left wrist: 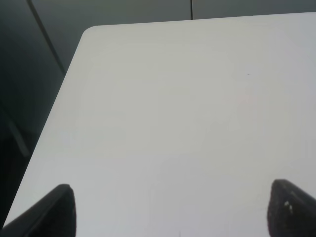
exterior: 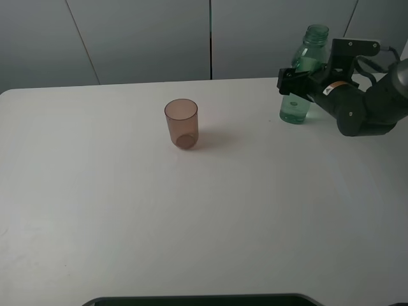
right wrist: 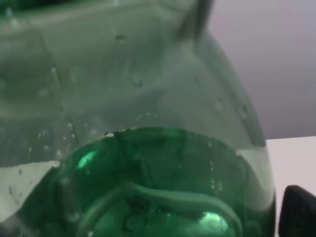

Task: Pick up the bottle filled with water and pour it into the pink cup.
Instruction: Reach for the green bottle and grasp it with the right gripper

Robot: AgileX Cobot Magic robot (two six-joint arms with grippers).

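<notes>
Bottle: the bottle (exterior: 311, 54) stands on the desk (exterior: 204, 217) at the upper right of the high view. It has some water in it.
Cup: the cup (exterior: 182, 123) is upright at the upper middle, well apart from the bottle.
Right fingers: the right fingers (exterior: 290, 81) are at the bottle's middle. I cannot tell if they squeeze it.
Left fingers: the left fingers (left wrist: 59, 212) are spread wide and hold nothing.
Feel: probably a bit heavy, with thin, smooth, bendy sides.
Hold: grip the middle firmly but gently, since squeezing could spill water.

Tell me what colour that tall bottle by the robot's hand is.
The bottle is see-through green, clearest in the close-up right wrist view.
</notes>
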